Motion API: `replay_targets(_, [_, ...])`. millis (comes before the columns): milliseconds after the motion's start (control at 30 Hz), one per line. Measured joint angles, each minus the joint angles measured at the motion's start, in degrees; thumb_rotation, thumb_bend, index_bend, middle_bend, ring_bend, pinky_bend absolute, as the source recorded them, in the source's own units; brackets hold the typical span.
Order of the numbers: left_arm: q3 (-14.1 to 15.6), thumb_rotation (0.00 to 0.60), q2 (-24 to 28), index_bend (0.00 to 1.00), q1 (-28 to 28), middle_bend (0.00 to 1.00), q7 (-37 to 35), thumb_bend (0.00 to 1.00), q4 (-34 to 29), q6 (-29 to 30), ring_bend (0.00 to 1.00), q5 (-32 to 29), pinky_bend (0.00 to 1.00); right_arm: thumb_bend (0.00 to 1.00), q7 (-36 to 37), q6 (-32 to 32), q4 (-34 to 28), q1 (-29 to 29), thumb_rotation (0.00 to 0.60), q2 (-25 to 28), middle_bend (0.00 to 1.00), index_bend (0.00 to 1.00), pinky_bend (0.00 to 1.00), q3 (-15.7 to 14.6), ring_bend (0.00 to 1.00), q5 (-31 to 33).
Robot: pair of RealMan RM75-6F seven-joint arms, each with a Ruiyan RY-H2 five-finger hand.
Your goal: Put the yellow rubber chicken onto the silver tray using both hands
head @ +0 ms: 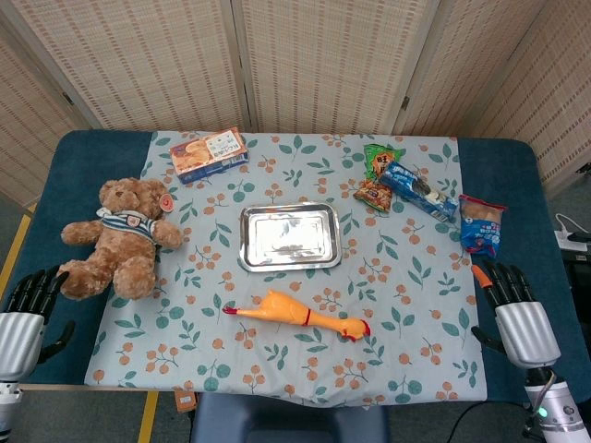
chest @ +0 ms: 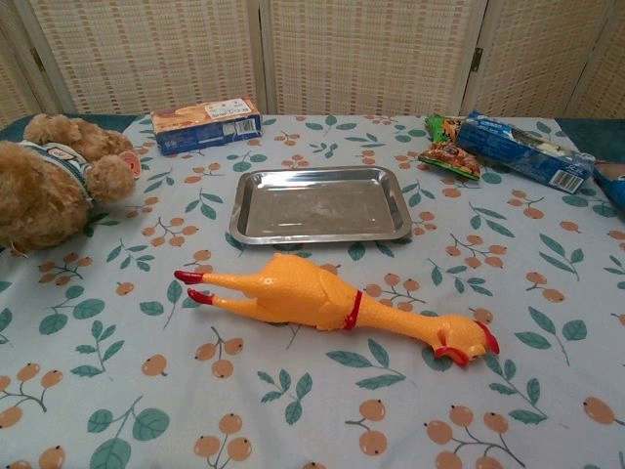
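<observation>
The yellow rubber chicken [head: 297, 316] [chest: 332, 303] lies on its side on the floral cloth, red feet to the left, red-combed head to the right. Just behind it sits the silver tray [head: 289, 236] [chest: 319, 203], with nothing in it. My left hand [head: 26, 314] hovers at the table's front left corner, fingers apart and holding nothing. At the front right corner my right hand [head: 517, 309] hovers the same way, fingers spread and nothing in it. Both hands are far from the chicken and appear only in the head view.
A brown teddy bear [head: 122, 235] [chest: 54, 176] sits at the left. A biscuit box [head: 210, 153] [chest: 205, 123] lies at the back left. Snack packets [head: 406, 183] [chest: 488, 145] and a blue packet [head: 482, 223] lie at the back right.
</observation>
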Motion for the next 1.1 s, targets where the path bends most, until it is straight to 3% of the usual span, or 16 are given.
replay_targets(233, [0.26,0.600,0.31,0.00,-0.05,0.00,0.53,0.38,-1.52,-0.20,0.00,0.19,0.08,0.12,-1.25,1.23,0.72,-0.06,0.600,-1.82,0.00,0.00,0.00,0.15,0.00,-0.70])
replay_targets(500, [0.72,0.600,0.46,0.00,-0.40,0.00,-0.42,0.38,-1.96,-0.85,0.00,0.75,0.08,0.12,-2.07,-6.52,-6.07,3.32,0.600,-2.94,0.01,0.03,0.03,0.03,0.00,0.53])
replay_targets(833, [1.07,0.600,1.11,0.00,-0.79,0.00,-2.77,0.38,-2.17,-1.39,0.00,1.28,0.08,0.14,-18.98,-16.16,-14.73,8.97,0.600,-10.15,0.11,0.27,0.06,2.37,0.03,10.12])
replay_targets(967, [2.05,0.600,2.21,0.00,-1.29,0.00,-5.97,0.39,-1.64,-2.29,0.00,2.71,0.08,0.18,-24.75,-18.85,-14.99,11.35,0.600,-16.24,0.12,0.35,0.06,3.75,0.04,16.61])
replay_targets(1100, [2.80,0.600,3.20,0.00,-1.71,0.00,-8.20,0.40,-1.25,-3.10,0.00,3.36,0.08,0.18,-32.47,-19.33,-14.43,14.04,0.600,-24.15,0.12,0.36,0.06,5.21,0.04,24.46])
